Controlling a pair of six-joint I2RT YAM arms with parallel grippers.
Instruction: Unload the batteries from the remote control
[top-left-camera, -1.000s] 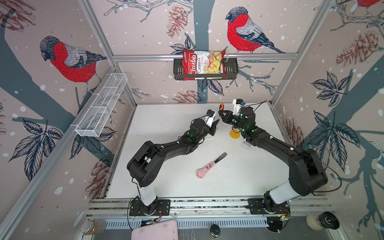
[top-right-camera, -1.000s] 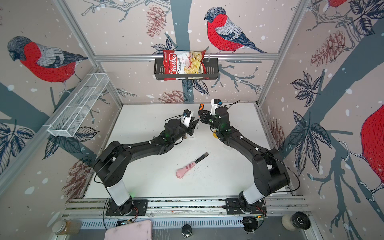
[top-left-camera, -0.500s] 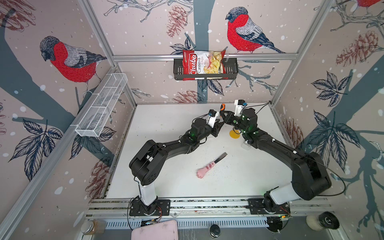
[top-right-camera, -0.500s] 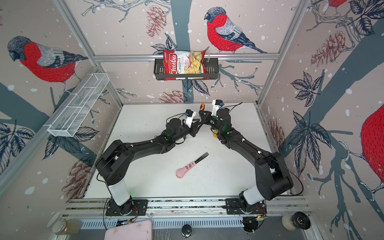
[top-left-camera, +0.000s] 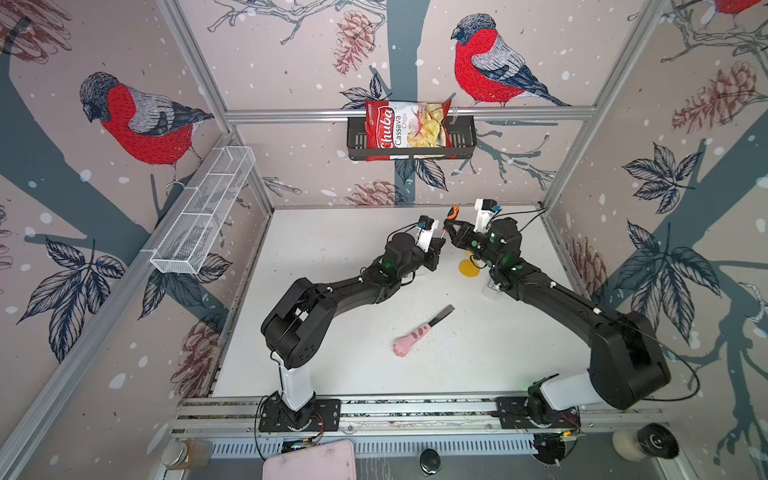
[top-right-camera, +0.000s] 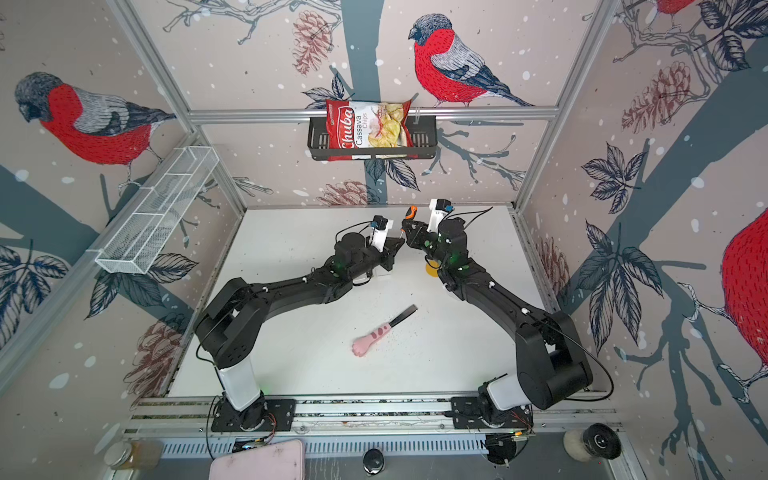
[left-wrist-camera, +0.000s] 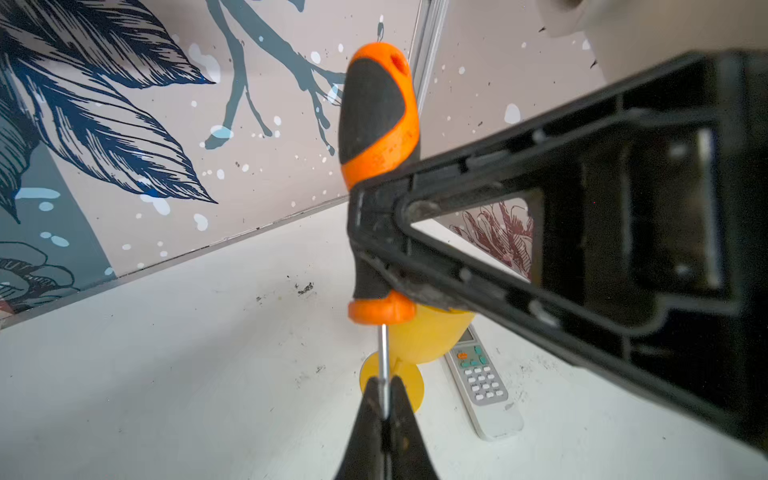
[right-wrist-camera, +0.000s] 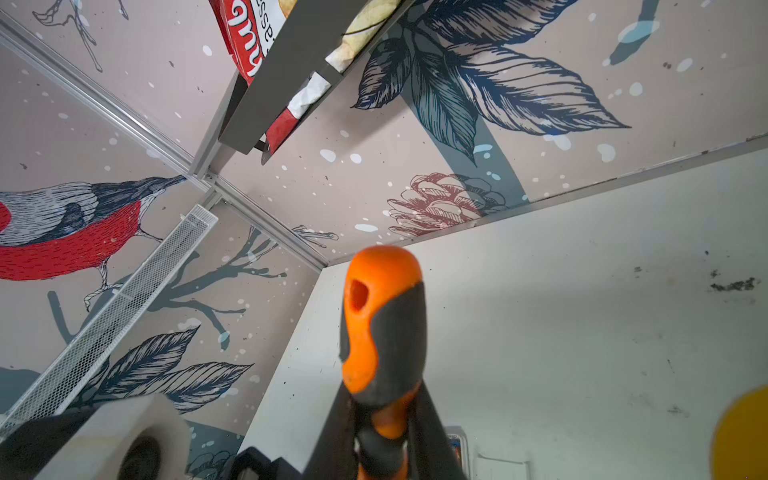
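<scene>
Above the far middle of the white table, both arms meet on one orange-and-black screwdriver. The right gripper is pressed onto the lower part of the handle, which the right wrist view shows rising between its fingers. The left gripper is pinched on the thin metal shaft just below the handle's orange collar, its jaws closed with the shaft between them. In both top views the two grippers sit tip to tip, the left gripper just left of the right gripper, with the orange handle end pointing toward the far wall. The remote lies flat on the table, keypad up, just beside a yellow object. In a top view it shows partly under the right arm, near and right of the yellow object. Where the batteries are cannot be told from any view, since only the remote's button side faces up. A pink paw-handled tool lies alone in the middle of the table, nearer than both grippers. A chips bag sits in a black basket on the far wall, and a white wire basket hangs on the left wall.
</scene>
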